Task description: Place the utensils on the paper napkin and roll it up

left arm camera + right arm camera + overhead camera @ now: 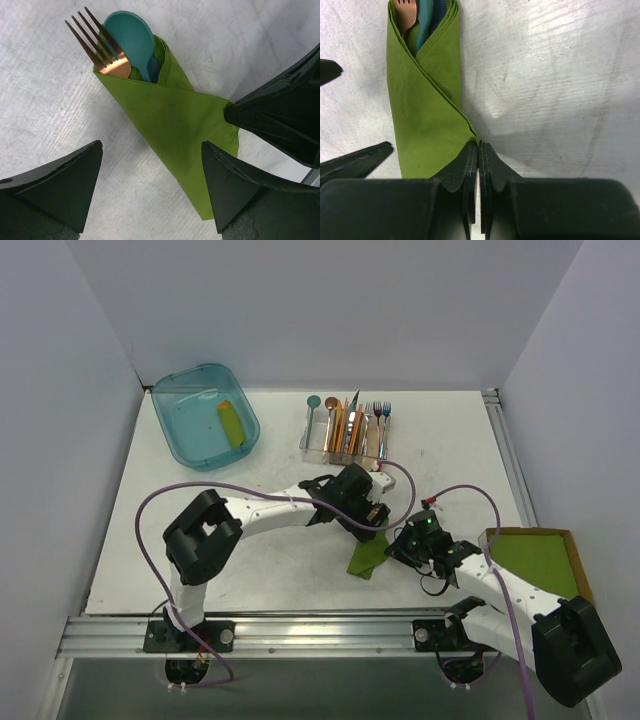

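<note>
The left claw (150, 147) is held wide open, its fingers astride the folded green napkin (170, 125) on the table (270, 570). A fork (107, 57) and spoon (132, 37) are wrapped inside, heads protruding. The right claw (479, 147) is clenched, its tips set against the napkin's edge.

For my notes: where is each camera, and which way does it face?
Top external: above and behind, facing down at the table; left arm, right arm show.
Left wrist: on left hand, facing down at the napkin; open fingers show.
Right wrist: on right hand, facing down; shut fingers show.
Wrist views share napkin, fork, spoon.
</note>
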`<act>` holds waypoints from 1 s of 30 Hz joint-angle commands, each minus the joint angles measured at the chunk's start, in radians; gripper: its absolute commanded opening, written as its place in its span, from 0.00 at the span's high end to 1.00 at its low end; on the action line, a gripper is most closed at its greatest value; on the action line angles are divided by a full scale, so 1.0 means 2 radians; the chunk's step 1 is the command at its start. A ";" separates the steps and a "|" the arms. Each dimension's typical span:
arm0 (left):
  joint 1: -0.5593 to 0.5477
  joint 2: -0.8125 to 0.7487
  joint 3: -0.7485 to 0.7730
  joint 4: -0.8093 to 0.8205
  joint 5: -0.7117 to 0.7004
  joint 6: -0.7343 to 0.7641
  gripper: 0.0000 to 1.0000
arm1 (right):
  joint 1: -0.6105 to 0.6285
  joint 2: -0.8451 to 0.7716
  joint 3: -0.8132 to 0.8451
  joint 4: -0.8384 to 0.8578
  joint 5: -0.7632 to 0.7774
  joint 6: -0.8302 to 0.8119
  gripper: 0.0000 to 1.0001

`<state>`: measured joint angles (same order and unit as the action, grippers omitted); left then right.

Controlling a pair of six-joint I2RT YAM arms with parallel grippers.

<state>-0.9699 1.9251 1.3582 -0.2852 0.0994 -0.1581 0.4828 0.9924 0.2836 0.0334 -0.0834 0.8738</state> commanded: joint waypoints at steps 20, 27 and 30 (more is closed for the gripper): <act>-0.050 0.068 0.027 -0.021 -0.083 -0.031 0.11 | -0.005 -0.021 0.014 -0.014 0.028 0.001 0.89; -0.055 0.068 0.021 -0.022 -0.089 -0.033 0.11 | -0.007 -0.044 0.044 -0.034 0.061 -0.021 0.65; -0.055 0.067 0.012 -0.015 -0.086 -0.035 0.11 | -0.007 -0.025 0.058 -0.024 0.065 -0.038 0.63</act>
<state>-1.0542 2.0293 1.3884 -0.2974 -0.0742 -0.2337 0.4698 0.9207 0.3241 -0.0383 -0.0128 0.8448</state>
